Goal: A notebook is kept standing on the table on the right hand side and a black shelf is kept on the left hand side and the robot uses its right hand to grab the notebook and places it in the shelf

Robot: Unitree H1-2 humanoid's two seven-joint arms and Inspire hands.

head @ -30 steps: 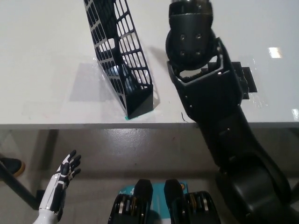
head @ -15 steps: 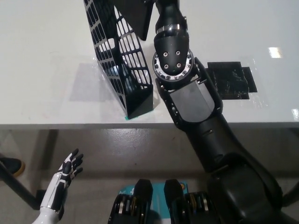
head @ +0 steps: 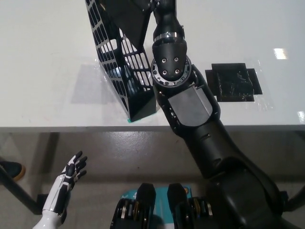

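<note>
The black mesh shelf [head: 137, 90] stands tilted on the white table [head: 47, 57], near its front edge. A dark notebook [head: 125, 21] hangs at the top of the head view, its lower part inside the shelf's open top. My black right arm reaches up from the bottom right, and my right hand [head: 153, 5] sits at the picture's top edge against the notebook's right side, shut on it and mostly cut off. My white left hand [head: 71, 176] rests low at the lower left, below the table, fingers spread and empty.
A patch of black tape [head: 233, 82] lies on the table to the right of my arm. The table's front edge runs across the middle of the view, with grey floor [head: 119, 152] below it.
My right arm has swung left, bringing the notebook over and into the top of the shelf. The black tape patch, partly hidden behind the arm at first, now shows in full.
</note>
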